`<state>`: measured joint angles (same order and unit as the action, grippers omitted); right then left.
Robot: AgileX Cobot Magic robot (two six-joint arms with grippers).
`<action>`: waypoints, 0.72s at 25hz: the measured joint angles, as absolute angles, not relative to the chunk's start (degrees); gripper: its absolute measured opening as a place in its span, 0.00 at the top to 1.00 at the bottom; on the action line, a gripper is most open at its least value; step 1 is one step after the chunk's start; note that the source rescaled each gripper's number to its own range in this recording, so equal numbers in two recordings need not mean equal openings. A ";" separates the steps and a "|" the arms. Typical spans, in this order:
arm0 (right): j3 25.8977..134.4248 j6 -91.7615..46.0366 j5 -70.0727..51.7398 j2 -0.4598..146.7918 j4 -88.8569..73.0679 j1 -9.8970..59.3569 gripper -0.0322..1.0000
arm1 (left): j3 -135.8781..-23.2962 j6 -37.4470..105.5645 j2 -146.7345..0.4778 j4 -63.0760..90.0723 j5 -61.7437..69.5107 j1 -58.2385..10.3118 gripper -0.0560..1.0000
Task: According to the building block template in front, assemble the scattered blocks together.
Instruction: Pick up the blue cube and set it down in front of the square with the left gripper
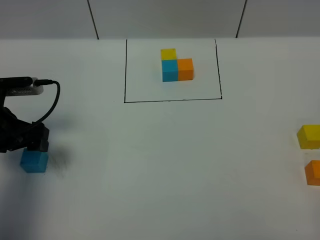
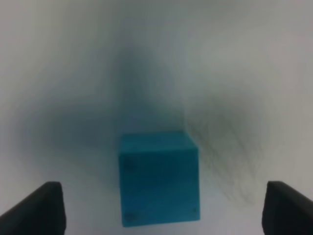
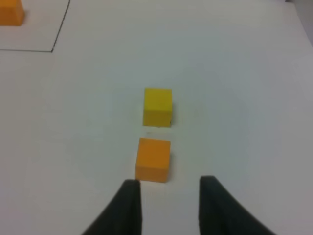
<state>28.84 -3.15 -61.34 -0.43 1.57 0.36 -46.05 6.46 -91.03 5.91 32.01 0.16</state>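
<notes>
Left fingers [image 2: 41,210] are down at the lower left of the overhead frame, spread wide, and the cyan cube [image 2: 159,178] sits on the worktop [image 1: 160,175] ahead of and below their tips, in line with the gap. In the left wrist view there is clear daylight on both sides, so nothing is clamped yet. That gap is the whole story: the cube is centred, its side faces run near enough parallel to the fingers, and a reach down and forward over it, then a straight close, looks like all the next move needs. No long axis to worry about, since it is a cube with equal sides, turned only a touch off true. It points nowhere in particular. The left arm is plainly the nearer one for this piece. Over at the right edge, the yellow cube [image 1: 309,136] sits just above the orange cube [image 1: 313,172], near each other but apart. The right fingers [image 3: 128,208] are parted and empty, with the orange one just ahead of their tips and the yellow beyond it in line. The template [image 1: 176,65] waits at upper middle inside its black outline: yellow behind cyan, orange to cyan's right.
</notes>
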 joint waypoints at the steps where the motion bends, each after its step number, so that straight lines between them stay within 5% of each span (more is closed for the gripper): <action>1: 28.84 -3.15 -61.34 -0.43 1.57 0.36 0.97 | -46.05 6.46 -91.70 5.91 32.01 0.16 0.12; 18: 28.84 -3.15 -61.34 -0.43 1.57 0.36 0.97 | -46.05 6.52 -99.25 5.91 28.41 0.16 0.16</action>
